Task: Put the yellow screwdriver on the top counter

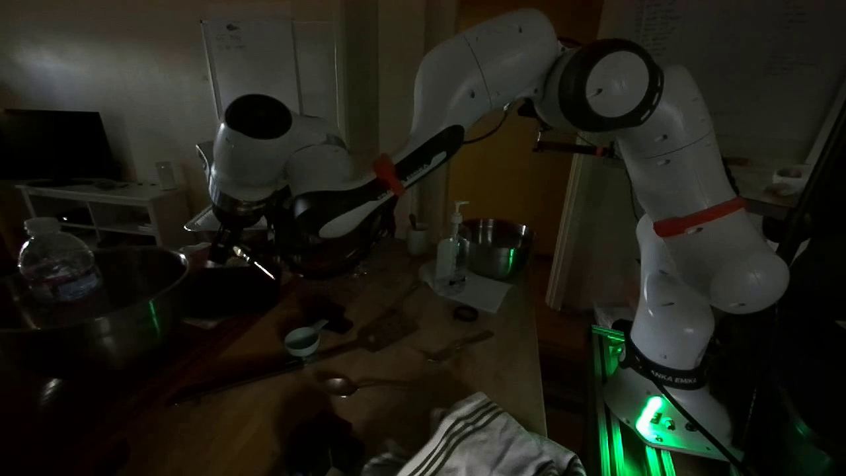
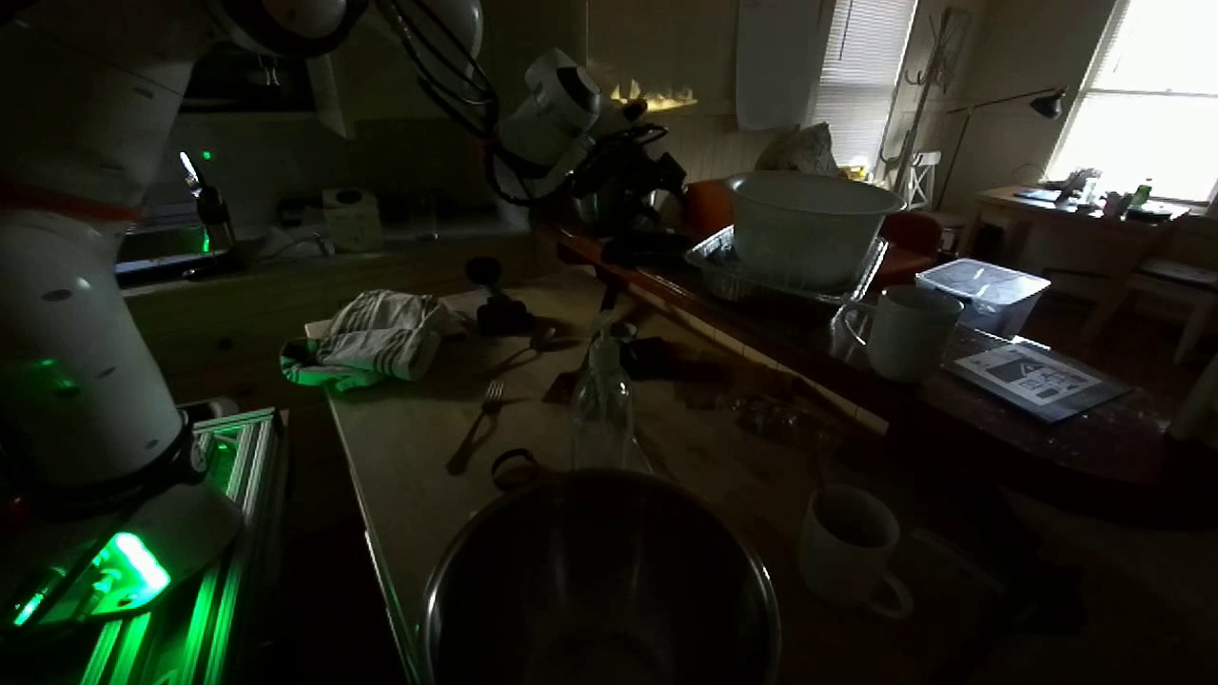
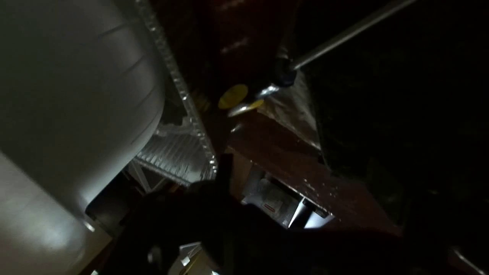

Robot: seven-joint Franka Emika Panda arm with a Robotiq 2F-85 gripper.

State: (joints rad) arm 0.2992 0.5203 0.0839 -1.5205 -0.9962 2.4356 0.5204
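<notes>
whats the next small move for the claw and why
Probably ease the claw open slightly, to make sure of any release: in the wrist view the yellow screwdriver has its handle over or on the top counter, and an exterior view shows its shaft close by the claw. It is too dark to tell if it is gripped.

Dim light over the wooden table [image 1: 482, 377], and there's the bottle [image 1: 453, 261], upright, paper [image 1: 492, 297] spread at its foot. In an exterior view, just behind it, the steel bowl [image 1: 496, 260], and behind it to the left, a mug [image 1: 417, 240]. In front of the bottle, a black ring [image 1: 474, 313], then a fork [image 2: 477, 428]! Forward and left of it, the spatula [image 1: 380, 332], a measuring cup [image 1: 302, 341], a spoon [image 1: 340, 385]; well forward, a crumpled towel [image 1: 496, 443]. Higher, well apart from the bottle, the counter [image 2: 1066, 452] carries a foil tray [image 2: 733, 279], another mug [image 2: 913, 333], a printed panel [image 2: 1035, 381].
</notes>
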